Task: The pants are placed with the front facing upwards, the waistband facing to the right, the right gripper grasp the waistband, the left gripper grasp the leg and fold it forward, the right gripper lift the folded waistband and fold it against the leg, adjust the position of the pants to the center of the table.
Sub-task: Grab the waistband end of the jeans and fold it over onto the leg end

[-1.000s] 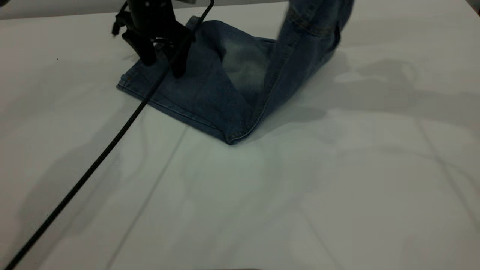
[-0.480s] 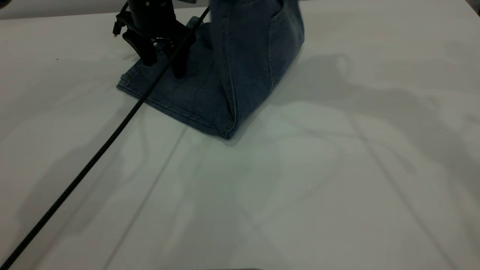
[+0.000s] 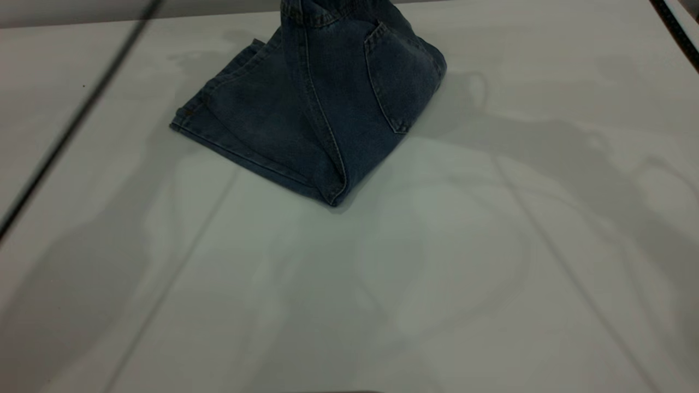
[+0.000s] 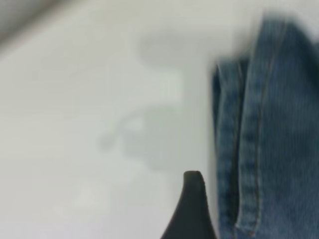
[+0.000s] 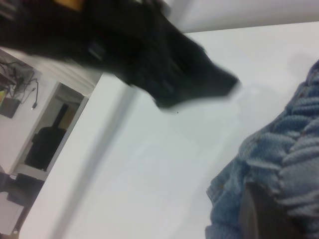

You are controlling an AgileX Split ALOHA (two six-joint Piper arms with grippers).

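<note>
The blue denim pants (image 3: 306, 114) lie folded at the back middle of the white table (image 3: 382, 273). Their upper part, with a square back pocket (image 3: 401, 87), stands raised and leans over the legs; its top runs out of the exterior view. In the right wrist view the ruffled waistband (image 5: 294, 144) wraps my right gripper (image 5: 251, 211), which is shut on it; one finger (image 5: 261, 216) shows against the denim. My left gripper (image 4: 246, 211) hangs open above the table by the leg hem (image 4: 249, 149), one finger (image 4: 193, 199) showing, and holds nothing.
A black cable (image 3: 76, 117) crosses the left of the exterior view, another (image 3: 674, 30) cuts the top right corner. Bare table spreads in front of and to both sides of the pants. The left arm (image 5: 164, 64) shows blurred in the right wrist view.
The right gripper has carried the waistband leftward and lower over the legs, turning the back pocket outward. The left gripper has lifted off the leg and left the exterior view.
</note>
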